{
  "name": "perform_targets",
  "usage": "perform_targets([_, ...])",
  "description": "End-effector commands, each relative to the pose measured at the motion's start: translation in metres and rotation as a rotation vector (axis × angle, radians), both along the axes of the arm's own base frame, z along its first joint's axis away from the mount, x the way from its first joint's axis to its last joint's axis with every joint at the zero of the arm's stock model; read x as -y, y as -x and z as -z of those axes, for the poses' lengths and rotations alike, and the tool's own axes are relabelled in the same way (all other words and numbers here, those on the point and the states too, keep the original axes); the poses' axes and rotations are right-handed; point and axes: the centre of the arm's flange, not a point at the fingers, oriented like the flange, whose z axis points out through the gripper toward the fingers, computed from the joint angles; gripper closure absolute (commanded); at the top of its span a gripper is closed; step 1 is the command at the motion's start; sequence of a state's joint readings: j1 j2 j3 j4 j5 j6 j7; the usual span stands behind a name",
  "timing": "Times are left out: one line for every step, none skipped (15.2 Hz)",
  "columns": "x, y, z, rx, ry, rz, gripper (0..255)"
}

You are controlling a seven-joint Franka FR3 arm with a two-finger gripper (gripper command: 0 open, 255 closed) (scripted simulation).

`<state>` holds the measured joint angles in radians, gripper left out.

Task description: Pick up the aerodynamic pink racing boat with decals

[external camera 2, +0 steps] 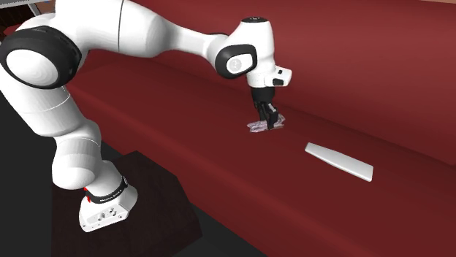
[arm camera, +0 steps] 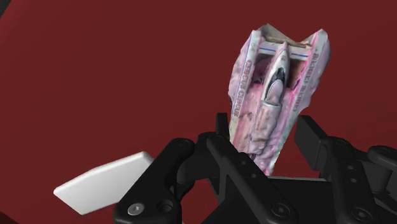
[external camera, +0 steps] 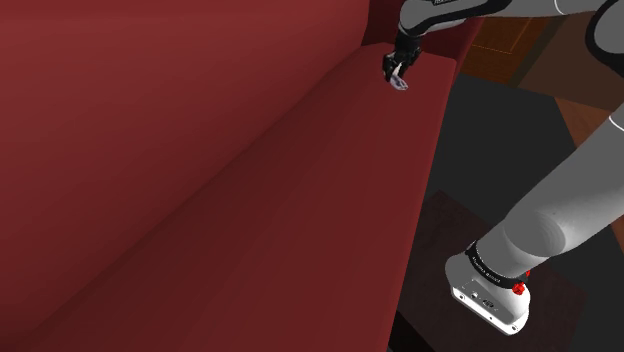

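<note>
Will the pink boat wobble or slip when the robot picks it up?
Probably a little. The pink boat is long and tapers to a narrow tip, so held near that end it may tip toward its wider end. Its sides look bumpy, not glossy, so slipping seems less likely. It looks rigid, so it shouldn't flop.

Most of red sofa seat [external camera: 300,220] lying bare, giving open passage along its length. Tall backrest [external camera: 150,100] rising along one side, blocking approach from there. White flat slab [external camera 2: 340,161] lying on seat near pink boat [external camera 2: 264,125], apart from it, narrowing room on that side. Air above seat standing open.
</note>
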<state>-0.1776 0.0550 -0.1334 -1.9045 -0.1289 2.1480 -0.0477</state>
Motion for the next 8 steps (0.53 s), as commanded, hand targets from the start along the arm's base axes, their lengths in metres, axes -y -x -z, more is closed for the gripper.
perform_targets([0.0, 0.0, -0.011, 0.0, 0.0, 0.0, 255])
perform_targets([0.0, 0.0, -0.016, 0.0, 0.0, 0.0, 255])
perform_targets([0.0, 0.0, -0.022, 0.0, 0.0, 0.0, 255])
perform_targets([0.0, 0.0, -0.027, 0.0, 0.0, 0.0, 255])
perform_targets([0.0, 0.0, -0.032, 0.0, 0.0, 0.0, 255])
perform_targets([0.0, 0.0, -0.037, 0.0, 0.0, 0.0, 255])
perform_targets([0.0, 0.0, -0.038, 0.0, 0.0, 0.0, 255])
perform_targets([0.0, 0.0, -0.038, 0.0, 0.0, 0.0, 255])
